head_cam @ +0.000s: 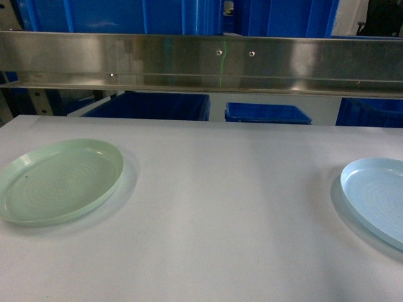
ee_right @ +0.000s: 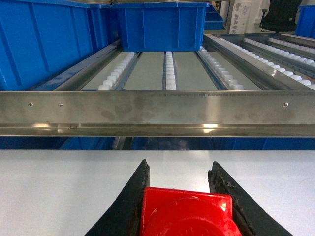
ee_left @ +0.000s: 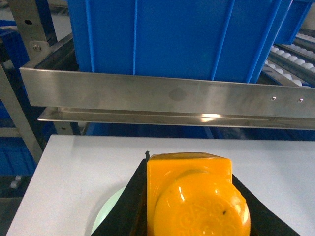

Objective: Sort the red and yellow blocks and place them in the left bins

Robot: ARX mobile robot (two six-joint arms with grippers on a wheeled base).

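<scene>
— What did your grippers have?

— My left gripper (ee_left: 189, 206) was closed on the orange-yellow block (ee_left: 194, 194), studs toward the wrist camera, above the table's (head_cam: 214, 207) left part, well short of its far edge, with the green plate (ee_left: 106, 219) showing just below. My right gripper (ee_right: 179, 206) was clamped on the red block (ee_right: 187, 214), also well short of the far edge.

— And beyond them?

— A steel rail (ee_right: 157, 113) ran past the table's far edge. A large blue bin (ee_left: 182, 37) stood behind it on the left, another (ee_right: 160, 25) far back on the roller lanes (ee_right: 170, 69). A light blue plate (head_cam: 378, 198) lay at the table's right edge.
</scene>
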